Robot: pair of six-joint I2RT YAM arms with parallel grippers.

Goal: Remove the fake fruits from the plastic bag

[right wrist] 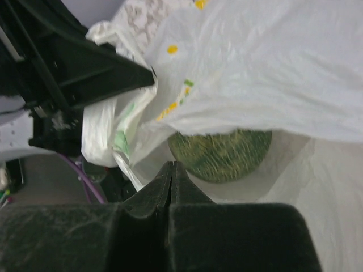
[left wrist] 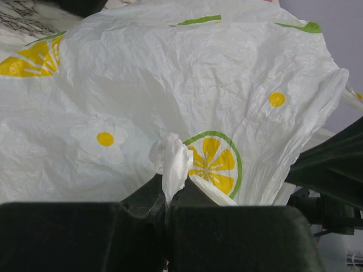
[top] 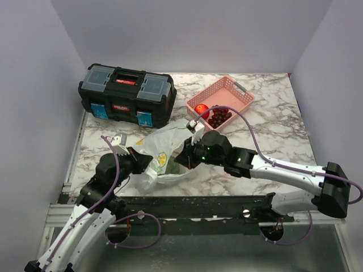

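Note:
The white plastic bag (top: pixel 161 150) with lemon prints lies at the table's near middle. My left gripper (top: pixel 138 160) is shut on a twisted fold of the bag (left wrist: pixel 170 164) and holds its left side. The dull-green melon (right wrist: pixel 221 154) sits inside the bag's open mouth, also glimpsed from above (top: pixel 172 166). My right gripper (right wrist: pixel 172 165) is shut and empty at the mouth, just in front of the melon; from above it is at the bag's right side (top: pixel 182 160). The red apple (top: pixel 201 108) and dark grapes (top: pixel 219 117) lie in the pink basket (top: pixel 237 92).
A black toolbox (top: pixel 126 94) with blue latches stands at the back left. The pink basket is at the back centre-right. Bare marble table (top: pixel 278 130) spreads to the right of the bag. The left arm (right wrist: pixel 68 68) shows close by in the right wrist view.

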